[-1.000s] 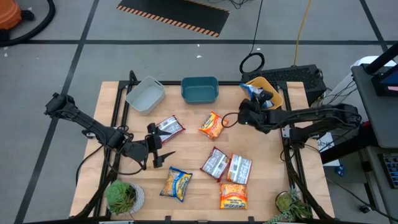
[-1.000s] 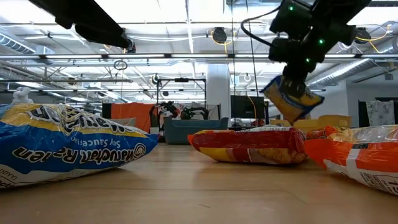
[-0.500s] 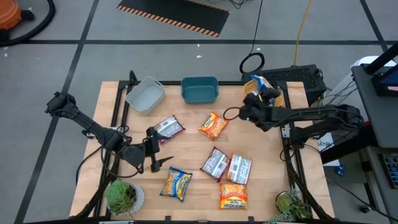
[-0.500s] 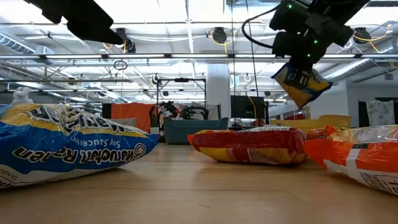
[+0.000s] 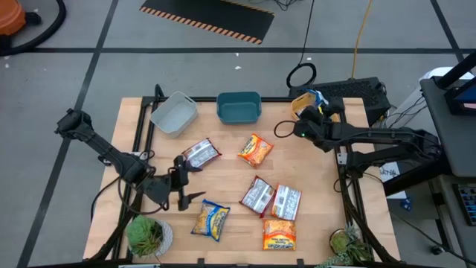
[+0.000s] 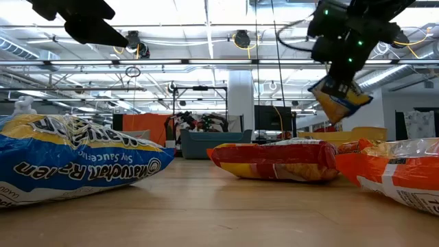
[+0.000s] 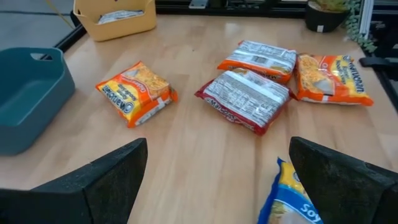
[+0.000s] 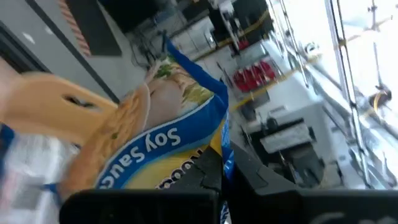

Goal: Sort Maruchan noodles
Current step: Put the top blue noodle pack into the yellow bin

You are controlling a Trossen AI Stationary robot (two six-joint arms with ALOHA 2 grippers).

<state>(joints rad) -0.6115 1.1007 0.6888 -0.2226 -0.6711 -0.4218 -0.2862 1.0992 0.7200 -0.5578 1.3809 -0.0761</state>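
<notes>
From above, the right claw [image 5: 311, 112] is clenched on a yellow-and-blue noodle packet [image 5: 306, 98] held over the yellow tub [image 5: 332, 116] at the far right of the tabletop [image 5: 223, 149]. The left claw [image 5: 192, 184] hangs released, fingers spread, above bare wood between a silver-and-red packet [image 5: 201, 152] and a second yellow-and-blue packet [image 5: 211, 220]. An orange packet [image 5: 253, 150] lies mid-table; another silver-and-red packet and a silver-and-orange one lie side by side, touching, with another orange packet [image 5: 279, 234] just beside them toward the near edge. A grey tub [image 5: 173, 113] and a teal tub [image 5: 239, 107] sit along the far edge.

At table height, the held packet [image 6: 339, 99] hangs tilted in the air under the right arm, clear of the wood.

The left wrist camera shows its own fingers [image 7: 109, 177] wide apart, with the orange packet [image 7: 137, 92] and teal tub [image 7: 28, 96] beyond.

The right wrist camera shows the packet [image 8: 158, 140] pinched between its fingers, "Soy Sauce" legible.
</notes>
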